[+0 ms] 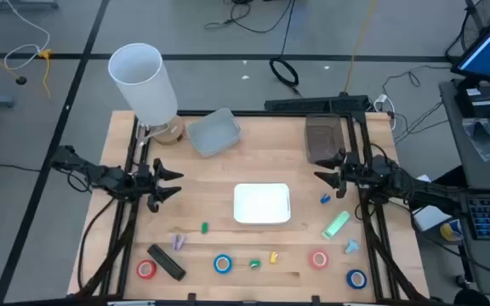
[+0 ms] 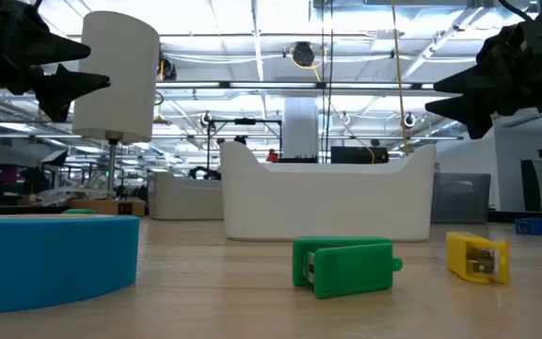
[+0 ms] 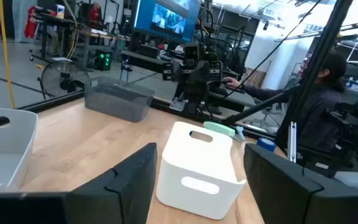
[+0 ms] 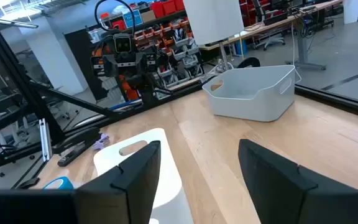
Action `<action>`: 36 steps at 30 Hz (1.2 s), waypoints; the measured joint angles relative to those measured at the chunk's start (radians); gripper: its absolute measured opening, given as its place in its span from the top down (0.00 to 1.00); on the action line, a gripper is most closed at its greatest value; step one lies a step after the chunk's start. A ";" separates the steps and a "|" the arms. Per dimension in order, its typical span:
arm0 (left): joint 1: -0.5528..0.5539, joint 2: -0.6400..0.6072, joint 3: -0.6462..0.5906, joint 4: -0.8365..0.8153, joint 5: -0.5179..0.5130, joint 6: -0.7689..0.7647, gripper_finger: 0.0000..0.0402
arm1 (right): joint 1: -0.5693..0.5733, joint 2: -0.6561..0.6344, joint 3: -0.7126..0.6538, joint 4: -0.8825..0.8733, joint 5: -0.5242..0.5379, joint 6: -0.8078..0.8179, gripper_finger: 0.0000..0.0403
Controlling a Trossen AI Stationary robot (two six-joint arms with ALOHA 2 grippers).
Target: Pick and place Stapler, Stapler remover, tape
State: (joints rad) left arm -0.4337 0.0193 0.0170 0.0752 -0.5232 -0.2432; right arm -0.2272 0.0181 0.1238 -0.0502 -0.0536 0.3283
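Tape rolls lie flat along the table's near edge: red (image 1: 146, 269), blue (image 1: 222, 264), red (image 1: 318, 259), blue (image 1: 356, 278). A black stapler (image 1: 167, 262) lies beside the left red roll, with a purple stapler remover (image 1: 179, 241) just beyond it. At the right lie a light-green stapler (image 1: 337, 223) and a pale blue remover (image 1: 351, 246). My left gripper (image 1: 179, 183) hovers open left of the white bin (image 1: 262, 204). My right gripper (image 1: 320, 184) hovers open to the bin's right. Both are well above the table in the low view.
A grey-blue bin (image 1: 213, 133) and a dark grey bin (image 1: 321, 138) stand at the far side, with a white lamp (image 1: 143, 81) at the far left. Small green (image 2: 342, 266) and yellow (image 2: 478, 256) pieces lie near the front. A person (image 3: 328, 93) sits beyond the table's right side.
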 joint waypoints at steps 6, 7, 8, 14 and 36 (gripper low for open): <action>0.000 0.000 0.000 0.000 0.000 0.000 0.40 | 0.000 0.000 0.000 0.000 0.000 0.000 0.48; 0.000 0.000 0.000 0.000 0.000 0.000 0.40 | 0.000 0.000 0.000 0.000 0.000 0.000 0.48; 0.000 0.000 0.000 0.000 0.000 0.000 0.40 | 0.000 0.000 0.000 0.000 0.000 0.000 0.48; 0.000 0.000 0.000 0.000 0.000 0.000 0.40 | 0.000 0.000 0.000 0.000 0.000 0.000 0.48; 0.000 0.000 0.000 0.000 0.000 0.000 0.40 | -0.035 0.010 0.000 0.000 0.001 0.000 0.48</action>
State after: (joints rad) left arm -0.4339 0.0193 0.0170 0.0752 -0.5232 -0.2432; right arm -0.2623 0.0280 0.1238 -0.0498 -0.0528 0.3283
